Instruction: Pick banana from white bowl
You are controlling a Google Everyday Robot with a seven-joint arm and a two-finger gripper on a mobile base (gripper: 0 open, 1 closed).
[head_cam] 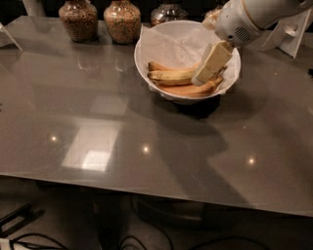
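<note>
The white bowl (138, 58), wide and lined with crinkled white paper, stands at the back right of the grey table (98, 127). Three yellow-brown bananas (171, 75) lie across its bottom. My gripper (201, 79) reaches down into the bowl from the upper right, and its cream-coloured tip hovers over the right ends of the bananas. The white arm (249, 17) behind it hides the bowl's far right rim. I cannot tell whether a banana is held.
Two grain-filled glass jars (78, 19) (122, 20) stand at the back edge, left of the bowl, and a third jar behind it. A white stand (288, 31) is at the back right. A white object (7, 36) sits at the far left edge.
</note>
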